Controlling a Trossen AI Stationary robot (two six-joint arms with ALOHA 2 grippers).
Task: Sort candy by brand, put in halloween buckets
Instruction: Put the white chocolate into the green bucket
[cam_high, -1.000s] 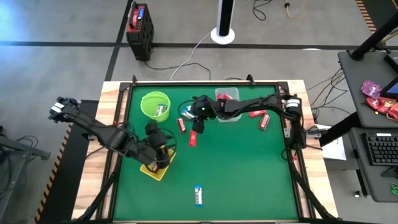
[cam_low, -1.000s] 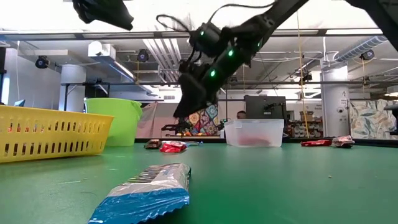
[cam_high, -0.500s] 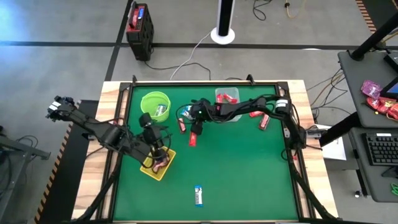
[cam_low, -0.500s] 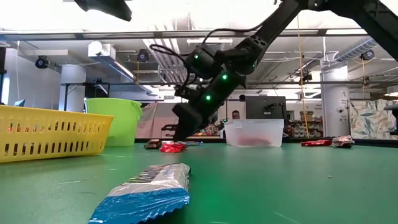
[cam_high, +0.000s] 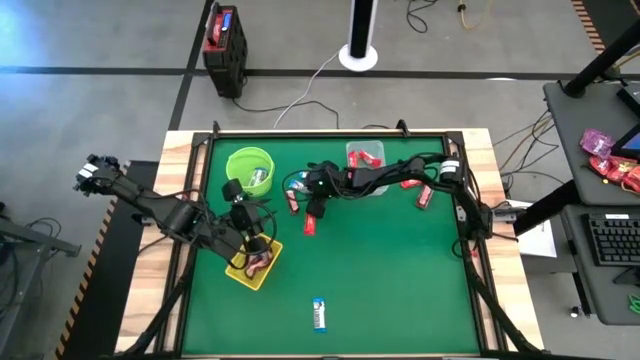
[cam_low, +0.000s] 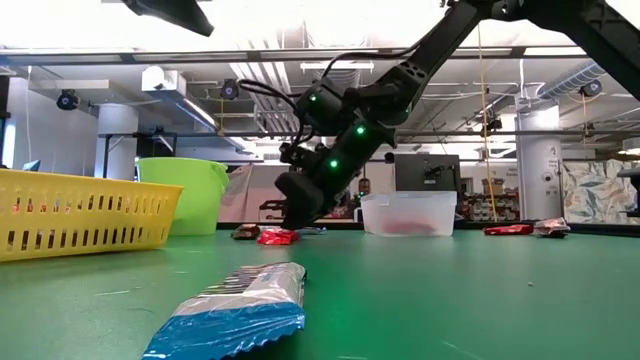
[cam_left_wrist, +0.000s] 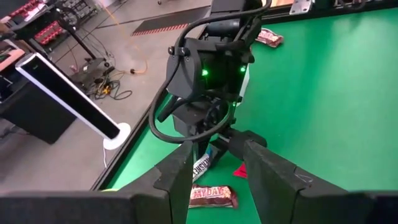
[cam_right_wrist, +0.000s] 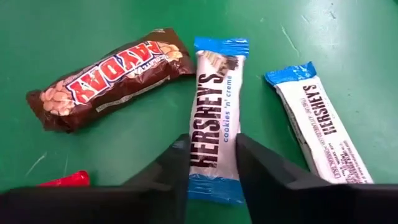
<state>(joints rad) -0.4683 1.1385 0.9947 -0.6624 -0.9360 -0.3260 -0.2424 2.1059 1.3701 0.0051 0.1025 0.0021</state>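
Straight toward the near edge from the lime-green bucket (cam_high: 250, 168), we find our left tool (cam_high: 255, 245) hovering over the yellow basket (cam_high: 243, 273), which already holds a reddish wrapper or two. Its fingers (cam_left_wrist: 180, 171) stand parted in the left wrist view with nothing between them.

Just right of the bucket, over the green worktop (cam_high: 390, 280), our right tool (cam_high: 311, 199) sits low above a small cluster of candy. In the right wrist view its fingers are spread on either side of a blue-and-white cookies-and-cream bar (cam_right_wrist: 214, 121), not yet pressing it. A brown PayDay bar (cam_right_wrist: 109, 78) lies just beside that bar on one side, a second blue-and-white bar (cam_right_wrist: 320, 130) on the other, and a scrap of red wrapper (cam_right_wrist: 65, 180) shows at the frame's edge.

We judge the bar light and fairly stiff, with a slick, crinkly wrapper that could slide under the pads. The best hold is across its narrow width near the middle, away from the floppy crimped ends.

Farther right of the bucket stands the clear tub (cam_high: 366, 158) with red candy inside, and beyond it two more red bars (cam_high: 421, 190). One lone blue-and-white bar (cam_high: 319, 314) lies well toward the near edge.
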